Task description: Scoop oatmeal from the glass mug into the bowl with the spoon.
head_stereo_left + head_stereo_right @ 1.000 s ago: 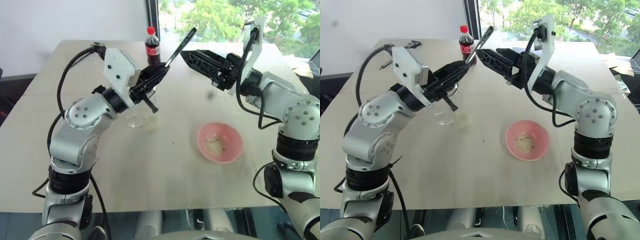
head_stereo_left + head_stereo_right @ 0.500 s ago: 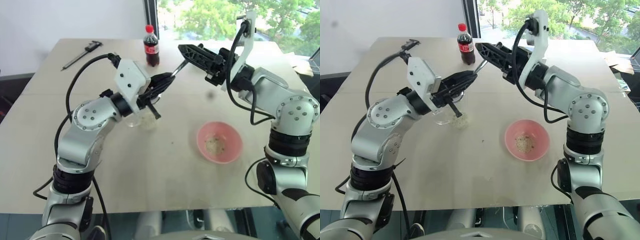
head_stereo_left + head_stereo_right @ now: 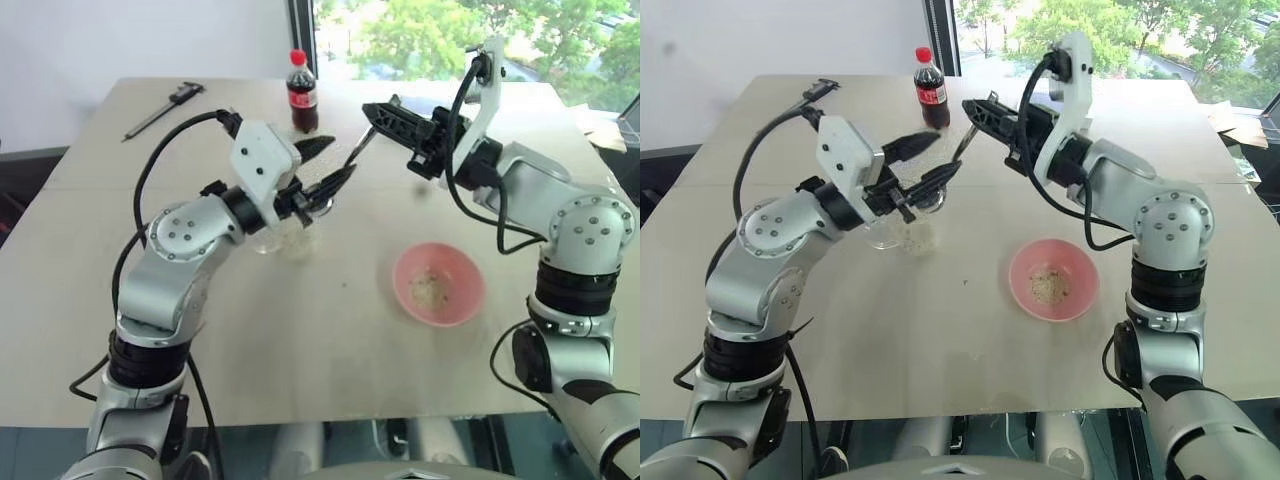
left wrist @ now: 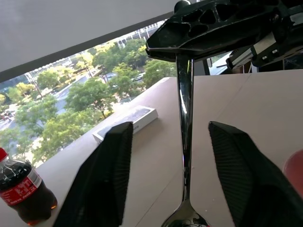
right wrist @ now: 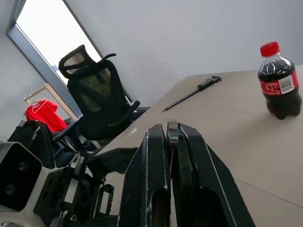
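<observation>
Left wrist view: spoon point(image 4: 184, 123) handle clamped in right gripper point(image 3: 385, 118) jaws, long axis running to 6 o'clock between released left gripper point(image 3: 325, 165) jaws; spoon's bowl below.

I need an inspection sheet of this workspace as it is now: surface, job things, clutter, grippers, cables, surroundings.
Surface: beige table; oatmeal flakes inside the glass mug.
Job's things: pink bowl holds some oatmeal; spoon is off the table.
Clutter: cola bottle, caliper, flat box.
Grippers: right gripper shut on spoon handle; left gripper open around it.
Cables: black, along both arms.
Surroundings: window, trees, office chair.
</observation>
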`<state>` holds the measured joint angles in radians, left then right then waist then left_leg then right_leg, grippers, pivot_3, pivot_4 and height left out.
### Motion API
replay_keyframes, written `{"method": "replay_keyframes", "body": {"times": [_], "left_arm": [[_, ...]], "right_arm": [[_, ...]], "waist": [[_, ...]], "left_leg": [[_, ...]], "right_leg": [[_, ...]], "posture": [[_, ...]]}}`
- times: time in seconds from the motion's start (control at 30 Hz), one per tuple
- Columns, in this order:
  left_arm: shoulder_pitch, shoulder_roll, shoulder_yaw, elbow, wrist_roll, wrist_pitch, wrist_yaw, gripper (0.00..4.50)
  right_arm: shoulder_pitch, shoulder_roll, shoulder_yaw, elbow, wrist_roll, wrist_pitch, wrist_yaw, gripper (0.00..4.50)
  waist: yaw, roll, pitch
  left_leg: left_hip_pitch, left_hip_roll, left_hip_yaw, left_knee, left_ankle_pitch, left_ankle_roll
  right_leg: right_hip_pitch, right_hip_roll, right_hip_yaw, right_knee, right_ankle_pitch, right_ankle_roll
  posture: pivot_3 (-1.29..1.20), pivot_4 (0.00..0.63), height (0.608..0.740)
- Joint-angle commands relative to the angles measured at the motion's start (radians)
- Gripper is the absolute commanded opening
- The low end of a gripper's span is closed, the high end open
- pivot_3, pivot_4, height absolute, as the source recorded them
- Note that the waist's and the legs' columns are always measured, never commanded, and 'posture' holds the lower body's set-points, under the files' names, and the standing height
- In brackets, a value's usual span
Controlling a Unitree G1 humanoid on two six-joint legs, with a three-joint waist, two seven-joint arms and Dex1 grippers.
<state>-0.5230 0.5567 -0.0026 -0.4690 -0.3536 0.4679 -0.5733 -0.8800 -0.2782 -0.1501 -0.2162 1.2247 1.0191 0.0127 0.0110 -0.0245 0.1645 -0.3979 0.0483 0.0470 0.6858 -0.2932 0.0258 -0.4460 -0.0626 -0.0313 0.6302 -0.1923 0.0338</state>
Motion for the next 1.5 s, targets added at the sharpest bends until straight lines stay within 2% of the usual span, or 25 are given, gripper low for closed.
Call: {"method": "replay_keyframes", "body": {"times": [0.03, 0.07, 0.13, 0.27, 0.43, 0.5, 0.63, 0.8, 0.97, 1.2, 1.3, 1.37, 1.4, 1.47, 1.5], "left_arm": [[0.041, 0.002, 0.065, -0.076, -0.015, -0.022, 0.017, 3.35], [0.058, 0.003, 0.077, -0.093, -0.029, -0.022, 0.014, 3.35], [0.077, -0.032, 0.177, -0.135, -0.102, 0.024, 0.083, 3.35], [0.167, -0.053, 0.298, -0.223, -0.126, 0.072, 0.184, 3.35], [0.345, -0.063, 0.384, -0.295, -0.087, 0.066, 0.253, 3.35], [0.464, -0.087, 0.403, -0.288, -0.036, 0.009, 0.262, 3.35], [0.647, -0.123, 0.347, -0.228, 0.079, -0.139, 0.243, 3.35], [0.726, -0.178, 0.255, -0.158, 0.17, -0.278, 0.251, 3.35], [0.679, -0.209, 0.217, 0.005, 0.248, -0.39, 0.282, 3.35], [0.57, -0.203, 0.194, 0.134, 0.252, -0.443, 0.258, 3.35], [0.546, -0.206, 0.186, 0.16, 0.238, -0.453, 0.247, 2.51], [0.545, -0.208, 0.185, 0.169, 0.238, -0.455, 0.243, 1.54], [0.544, -0.209, 0.184, 0.173, 0.238, -0.455, 0.242, 1.3], [0.538, -0.215, 0.182, 0.187, 0.237, -0.454, 0.245, 0.19], [0.534, -0.217, 0.177, 0.196, 0.24, -0.455, 0.246, 0.09]], "right_arm": [[-0.013, -0.012, -0.056, 0.002, 0.017, -0.024, -0.009, 0.0], [-0.012, -0.016, -0.065, 0.004, 0.023, -0.023, -0.01, 0.0], [-0.02, -0.032, -0.106, 0.031, 0.047, -0.025, -0.021, 0.0], [-0.043, -0.041, -0.191, 0.083, 0.132, -0.037, -0.083, 0.0], [-0.04, -0.059, -0.261, 0.14, 0.208, -0.05, -0.167, 0.0], [-0.037, -0.06, -0.282, 0.164, 0.227, -0.063, -0.212, 0.0], [-0.032, -0.076, -0.276, 0.169, 0.226, -0.066, -0.234, 0.0], [-0.025, -0.087, -0.27, 0.166, 0.219, -0.069, -0.243, 0.0], [-0.01, -0.098, -0.28, 0.146, 0.229, -0.075, -0.262, 0.0], [-0.001, -0.11, -0.281, 0.134, 0.233, -0.085, -0.273, 0.0], [0.0, -0.114, -0.275, 0.128, 0.236, -0.091, -0.277, 0.0], [-0.002, -0.114, -0.274, 0.125, 0.238, -0.093, -0.28, 0.0], [-0.003, -0.113, -0.273, 0.125, 0.24, -0.094, -0.281, 0.0], [-0.004, -0.113, -0.272, 0.124, 0.241, -0.097, -0.282, 0.0], [-0.004, -0.113, -0.27, 0.122, 0.238, -0.099, -0.279, 0.0]], "waist": [[-0.001, 0.0, 0.0], [-0.003, 0.0, 0.0], [-0.003, 0.0, 0.0], [-0.003, 0.0, 0.0], [-0.004, 0.0, 0.0], [-0.006, 0.001, 0.0], [-0.008, 0.001, 0.0], [0.0, 0.002, -0.001], [0.0, 0.003, -0.002], [0.0, 0.004, -0.002], [0.0, 0.004, -0.002], [-0.004, 0.004, -0.002], [-0.006, 0.004, -0.002], [-0.008, 0.004, -0.002], [-0.009, 0.004, -0.002]], "left_leg": [[0.0, 0.0, 0.0, 0.0, 0.0, 0.0], [0.0, 0.0, 0.0, 0.0, 0.0, 0.0], [0.0, 0.0, 0.0, 0.0, 0.0, 0.0], [0.0, 0.0, 0.0, 0.0, 0.0, 0.0], [0.0, 0.0, 0.0, 0.0, 0.0, 0.0], [0.001, 0.0, 0.001, 0.0, 0.0, 0.0], [0.001, 0.0, 0.001, 0.0, -0.002, 0.003], [0.001, 0.0, 0.001, 0.001, -0.002, 0.004], [0.002, 0.0, 0.001, 0.001, -0.002, 0.004], [0.001, 0.0, 0.001, 0.001, -0.002, 0.004], [0.001, 0.0, 0.001, 0.001, -0.002, 0.004], [0.001, 0.0, 0.001, 0.001, -0.002, 0.004], [0.001, 0.0, 0.001, 0.001, -0.002, 0.004], [0.001, 0.0, 0.001, 0.001, -0.002, 0.004], [0.001, 0.0, 0.001, 0.001, -0.002, 0.004]], "right_leg": [[0.0, 0.0, 0.0, 0.0, 0.0, 0.0], [0.0, 0.0, 0.0, 0.0, 0.0, 0.0], [0.0, 0.0, 0.0, 0.0, 0.0, 0.0], [0.0, 0.0, 0.0, 0.0, 0.0, 0.0], [0.0, 0.0, 0.001, 0.001, 0.0, 0.0], [0.0, 0.0, 0.001, 0.001, 0.0, 0.0], [-0.001, 0.0, 0.001, 0.002, 0.0, 0.0], [-0.001, 0.0, 0.001, 0.003, 0.0, 0.0], [-0.001, 0.0, 0.001, 0.004, 0.0, 0.0], [-0.001, 0.0, 0.001, 0.005, 0.0, 0.0], [-0.001, 0.0, 0.001, 0.005, 0.0, 0.0], [-0.001, 0.0, 0.001, 0.005, 0.0, 0.0], [-0.001, -0.001, 0.001, 0.005, 0.0, 0.0], [-0.001, -0.001, 0.001, 0.005, 0.0, 0.0], [-0.001, 0.0, 0.001, 0.005, 0.0, 0.0]], "posture": [[0.0, 0.15, 0.74], [0.0, 0.15, 0.74], [0.0, 0.15, 0.74], [0.0, 0.15, 0.74], [0.0, 0.15, 0.74], [0.0, 0.15, 0.74], [0.0, 0.15, 0.74], [0.0, 0.15, 0.74], [0.0, 0.15, 0.74], [0.0, 0.15, 0.74], [0.0, 0.15, 0.74], [0.0, 0.15, 0.74], [0.0, 0.15, 0.74], [0.0, 0.15, 0.74], [0.0, 0.15, 0.74]]}}
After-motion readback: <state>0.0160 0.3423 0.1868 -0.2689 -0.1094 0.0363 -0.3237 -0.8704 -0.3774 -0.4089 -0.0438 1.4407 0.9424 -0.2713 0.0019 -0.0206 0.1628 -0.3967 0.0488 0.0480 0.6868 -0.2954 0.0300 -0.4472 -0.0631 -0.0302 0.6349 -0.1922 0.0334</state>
